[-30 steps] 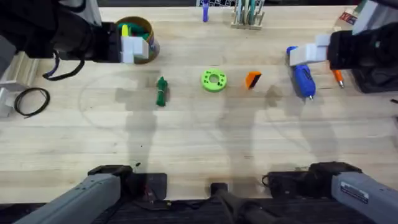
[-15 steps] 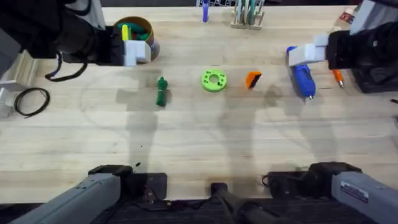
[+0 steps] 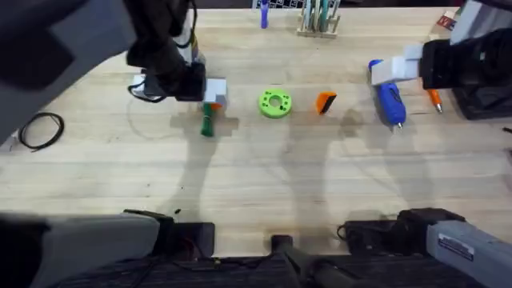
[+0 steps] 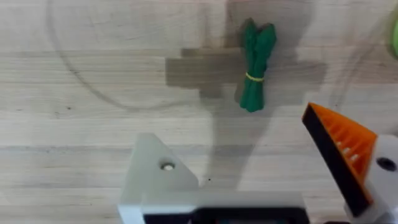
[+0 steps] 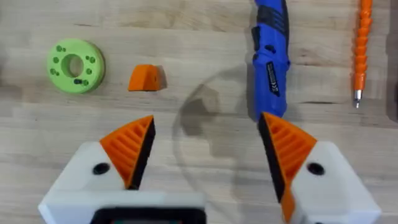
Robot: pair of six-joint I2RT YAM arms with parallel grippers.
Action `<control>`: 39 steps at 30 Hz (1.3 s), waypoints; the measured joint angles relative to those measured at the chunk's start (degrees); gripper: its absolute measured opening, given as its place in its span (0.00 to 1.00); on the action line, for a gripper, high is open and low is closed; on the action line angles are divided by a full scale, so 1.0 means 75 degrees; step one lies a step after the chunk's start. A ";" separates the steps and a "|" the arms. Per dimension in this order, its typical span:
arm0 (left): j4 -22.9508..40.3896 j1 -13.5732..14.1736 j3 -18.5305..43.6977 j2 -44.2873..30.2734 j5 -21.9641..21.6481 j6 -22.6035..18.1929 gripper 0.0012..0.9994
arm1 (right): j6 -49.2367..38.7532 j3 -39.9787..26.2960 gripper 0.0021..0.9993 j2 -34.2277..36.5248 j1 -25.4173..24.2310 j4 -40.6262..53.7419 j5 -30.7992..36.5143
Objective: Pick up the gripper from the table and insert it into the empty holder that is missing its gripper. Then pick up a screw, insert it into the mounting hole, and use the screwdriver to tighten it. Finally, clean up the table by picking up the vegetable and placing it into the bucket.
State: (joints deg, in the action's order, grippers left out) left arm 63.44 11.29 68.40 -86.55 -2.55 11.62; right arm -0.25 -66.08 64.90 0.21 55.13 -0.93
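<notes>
The dark-green vegetable (image 4: pixel 255 65) lies on the wood, just beyond my open left gripper (image 4: pixel 227 127), which hovers above it (image 3: pixel 214 96). One left finger is a bare white holder (image 4: pixel 155 186) with its mounting hole (image 4: pixel 166 166); the other carries an orange pad (image 4: pixel 339 152). The loose orange gripper (image 3: pixel 325 102) (image 5: pixel 144 78) lies beside the green disc (image 3: pixel 275 103). The blue screwdriver (image 3: pixel 390 100) (image 5: pixel 270 56) lies under my open right gripper (image 3: pixel 398 70) (image 5: pixel 205 121). The bucket is hidden behind the left arm, and the screw is out of view.
A thin orange pen-like tool (image 3: pixel 435 100) (image 5: pixel 362 50) lies right of the screwdriver. A black cable loop (image 3: pixel 40 130) sits at the left edge. A small rack (image 3: pixel 318 20) stands at the back. The front half of the table (image 3: pixel 264 192) is bare wood.
My left arm has swung from the bucket at the back left toward the middle and now hovers over the vegetable. The right arm has not moved.
</notes>
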 joint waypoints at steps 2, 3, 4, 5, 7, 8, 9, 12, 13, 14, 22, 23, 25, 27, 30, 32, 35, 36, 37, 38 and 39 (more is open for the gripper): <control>-0.0080 -0.0003 0.0000 -0.0333 0.0007 0.0106 0.99 | 0.0000 0.0000 0.99 -0.0003 0.0000 -0.0001 0.0000; -0.0133 -0.0003 0.0000 -0.0488 0.0025 0.0135 0.99 | 0.0000 0.0000 0.99 -0.0003 0.0000 0.0000 0.0000; -0.0189 0.0000 0.0000 -0.0615 0.0045 0.0161 0.99 | 0.0000 0.0000 0.99 -0.0003 0.0000 0.0000 0.0000; -0.0289 -0.0001 0.0000 -0.0738 0.0079 0.0182 0.99 | 0.0000 0.0000 0.99 -0.0001 0.0000 0.0000 0.0000; -0.0557 -0.0003 -0.0015 -0.0924 0.0167 0.0227 0.99 | 0.0000 0.0000 0.99 -0.0003 0.0000 0.0000 0.0000; -0.0743 -0.0002 -0.0061 -0.0970 0.0204 0.0240 0.99 | 0.0000 0.0000 0.99 -0.0001 0.0000 0.0000 0.0000; -0.0910 -0.0002 -0.0137 -0.0987 0.0235 0.0259 0.99 | 0.0000 0.0000 0.99 -0.0001 0.0000 0.0000 0.0000; -0.1075 -0.0003 -0.0376 -0.0987 0.0321 0.0293 0.99 | -0.0003 0.0000 0.99 -0.0003 0.0000 0.0000 0.0000; -0.1094 -0.0003 -0.0446 -0.0987 0.0346 0.0294 0.99 | -0.0003 0.0000 0.99 0.0000 0.0000 0.0000 0.0000; -0.1134 -0.0003 -0.0511 -0.0987 0.0370 0.0294 0.99 | -0.0003 0.0000 0.99 0.0000 0.0000 0.0000 0.0000; -0.1555 -0.0012 -0.0944 -0.0990 0.0396 0.0312 0.99 | -0.0003 -0.0001 0.99 -0.0003 0.0000 0.0000 0.0000; -0.1566 -0.0012 -0.0955 -0.0996 0.0393 0.0314 0.99 | -0.0003 -0.0003 0.99 -0.0003 0.0000 0.0000 0.0000; -0.1615 -0.0012 -0.0959 -0.1027 0.0395 0.0311 0.99 | -0.0003 -0.0003 0.99 -0.0003 0.0000 0.0000 0.0000; -0.1655 -0.0012 -0.0956 -0.1106 0.0393 0.0285 0.98 | 0.0000 -0.0003 0.99 -0.0003 0.0000 0.0000 0.0000; -0.1704 -0.0012 -0.0956 -0.1341 0.0393 0.0282 0.96 | -0.0003 -0.0003 0.99 0.0000 0.0000 0.0000 0.0000; -0.1788 -0.0012 -0.0957 -0.1535 0.0414 0.0280 0.94 | -0.0003 -0.0006 0.99 -0.0003 0.0000 0.0000 0.0000; -0.1832 -0.0026 -0.0950 -0.1567 0.0506 0.0258 0.90 | -0.0003 -0.0012 0.99 -0.0003 0.0000 0.0000 0.0000; -0.1827 -0.0026 -0.0950 -0.1567 0.0528 0.0256 0.88 | -0.0003 -0.0012 0.99 -0.0003 0.0000 0.0003 0.0000; -0.1830 -0.0026 -0.0950 -0.1567 0.0553 0.0256 0.85 | -0.0003 -0.0012 0.99 -0.0003 0.0000 0.0003 0.0000; -0.1830 -0.0023 -0.0950 -0.1567 0.0590 0.0269 0.79 | -0.0003 -0.0012 0.99 -0.0002 0.0000 0.0007 0.0000; -0.1835 -0.0020 -0.0950 -0.1567 0.0611 0.0255 0.68 | -0.0003 -0.0012 0.99 -0.0003 0.0000 0.0009 0.0000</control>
State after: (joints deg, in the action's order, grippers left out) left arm 49.68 11.14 61.28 -98.30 2.03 13.53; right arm -0.27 -66.17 64.88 0.21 55.20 -0.93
